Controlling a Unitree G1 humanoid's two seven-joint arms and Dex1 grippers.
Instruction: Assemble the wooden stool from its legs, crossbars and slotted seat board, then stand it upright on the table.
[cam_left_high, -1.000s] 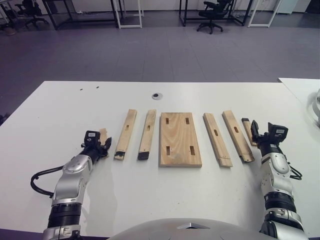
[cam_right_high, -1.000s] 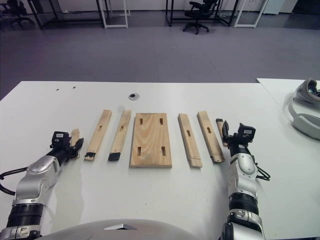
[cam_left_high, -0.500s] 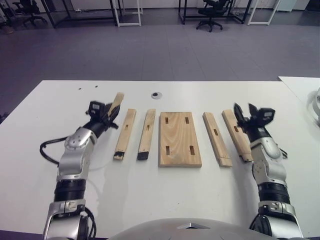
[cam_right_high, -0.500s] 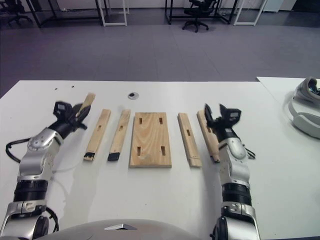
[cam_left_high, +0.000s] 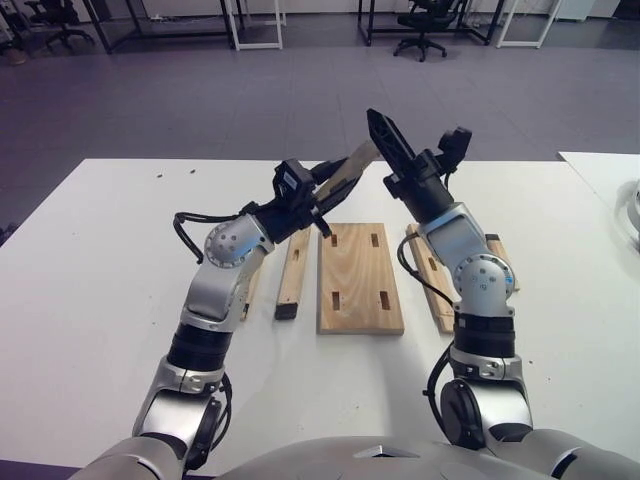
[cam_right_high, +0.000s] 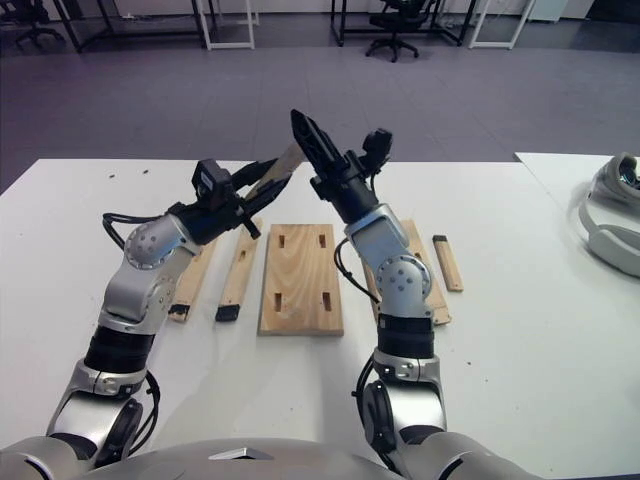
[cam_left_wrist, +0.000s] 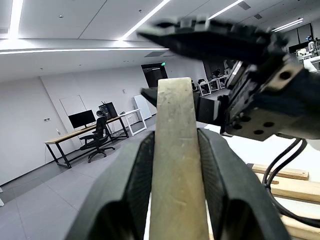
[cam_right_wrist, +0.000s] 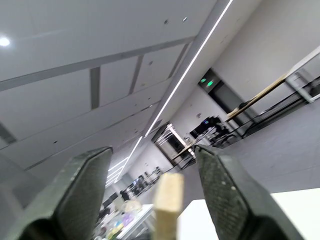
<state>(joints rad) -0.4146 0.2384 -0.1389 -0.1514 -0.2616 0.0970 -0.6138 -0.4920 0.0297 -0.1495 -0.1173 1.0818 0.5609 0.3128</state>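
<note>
One crossbar (cam_left_high: 352, 162) clamped in left end effector (cam_left_high: 322, 188), right end effector (cam_right_wrist: 150, 155) open astride tip

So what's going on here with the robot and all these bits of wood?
The robot is building a wooden stool and has barely begun. Its left arm holds a short wooden bar up in its jaws above the table. The right arm has its jaws open around the bar's free end, perhaps to take it. The seat board, legs and a second short bar lie flat, nothing joined.
</note>
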